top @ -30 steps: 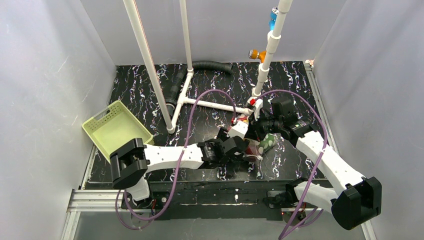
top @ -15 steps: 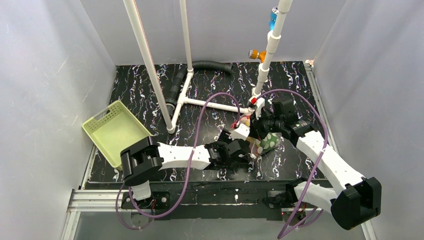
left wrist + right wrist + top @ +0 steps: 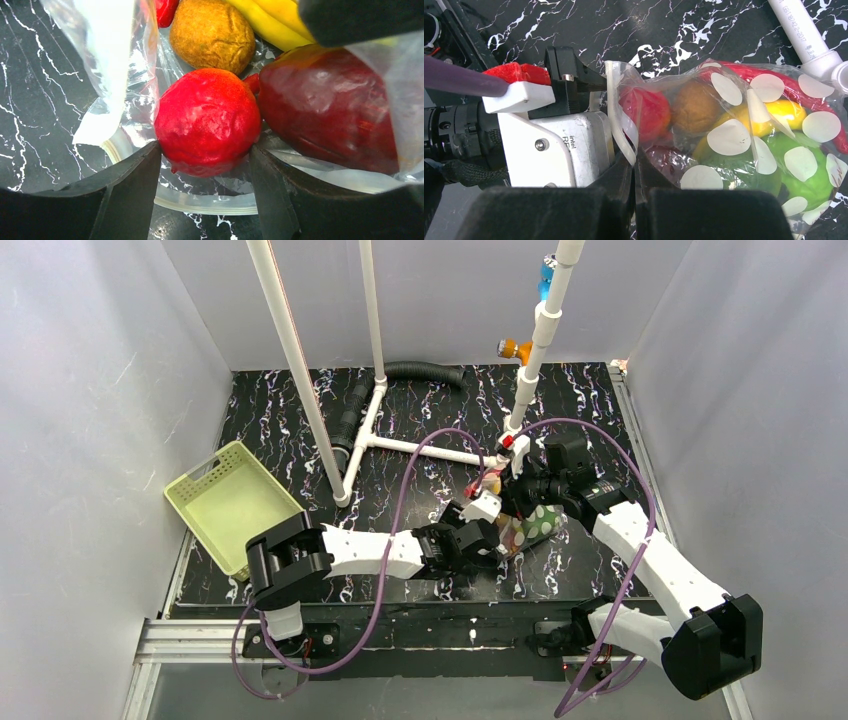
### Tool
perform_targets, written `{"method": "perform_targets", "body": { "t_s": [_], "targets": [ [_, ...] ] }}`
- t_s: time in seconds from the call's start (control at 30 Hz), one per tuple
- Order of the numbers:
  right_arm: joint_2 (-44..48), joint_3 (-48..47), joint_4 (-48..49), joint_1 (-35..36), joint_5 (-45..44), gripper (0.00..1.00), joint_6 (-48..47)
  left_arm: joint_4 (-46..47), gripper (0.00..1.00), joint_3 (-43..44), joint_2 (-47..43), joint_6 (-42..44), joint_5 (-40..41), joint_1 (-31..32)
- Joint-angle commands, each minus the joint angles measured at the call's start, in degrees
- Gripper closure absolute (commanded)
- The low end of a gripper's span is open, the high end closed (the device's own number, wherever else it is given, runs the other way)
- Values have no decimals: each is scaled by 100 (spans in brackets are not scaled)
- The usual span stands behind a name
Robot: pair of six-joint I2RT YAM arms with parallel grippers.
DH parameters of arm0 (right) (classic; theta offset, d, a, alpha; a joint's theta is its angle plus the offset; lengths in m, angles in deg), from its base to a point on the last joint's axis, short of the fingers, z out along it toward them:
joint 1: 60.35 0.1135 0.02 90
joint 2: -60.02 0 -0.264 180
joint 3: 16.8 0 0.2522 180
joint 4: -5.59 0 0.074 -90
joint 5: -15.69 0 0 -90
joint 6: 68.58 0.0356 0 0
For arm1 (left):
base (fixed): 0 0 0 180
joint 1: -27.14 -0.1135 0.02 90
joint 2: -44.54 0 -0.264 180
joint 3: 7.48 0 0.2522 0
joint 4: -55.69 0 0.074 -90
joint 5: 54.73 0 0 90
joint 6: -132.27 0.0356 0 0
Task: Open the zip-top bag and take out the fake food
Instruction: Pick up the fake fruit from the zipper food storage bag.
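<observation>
The zip-top bag [image 3: 769, 85], clear with pale round dots, lies on the black marbled table [image 3: 300, 400] right of centre, full of fake food. My right gripper [image 3: 634, 175] is shut on the upper lip of the bag's mouth and holds it up. My left gripper [image 3: 205, 150] reaches into the open mouth over the zip rim [image 3: 200, 202]. Its two fingers press both sides of a red round fruit [image 3: 207, 122]. Beside that fruit lie a dark red fruit [image 3: 325, 100], a brown round piece [image 3: 212, 32] and a yellow banana [image 3: 270, 20]. A red chili [image 3: 784, 80] and a green piece [image 3: 809, 180] show through the plastic.
A pale green perforated basket [image 3: 232, 502] stands at the left edge. White pipes [image 3: 300, 360] rise from the table, with a crossbar [image 3: 420, 448] just behind the bag. A black hose [image 3: 420, 372] lies at the back. Grey walls close three sides.
My left arm has slid right, its gripper has gone further into the bag's mouth, and its jaws have narrowed onto the red round fruit. The right gripper has kept its hold.
</observation>
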Motion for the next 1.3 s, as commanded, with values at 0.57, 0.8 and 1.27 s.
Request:
{"method": "perform_targets", "body": {
  "t_s": [0.57, 0.8, 1.27],
  "targets": [
    [116, 43, 57, 93, 401, 99, -24, 26, 100, -395, -1286, -372, -714, -92],
    [89, 22, 43, 96, 423, 99, -24, 18, 83, -334, -937, -337, -480, -123],
    [72, 26, 40, 96, 473, 99, -14, 367, 25, -102, -323, -67, -402, -372]
  ]
}}
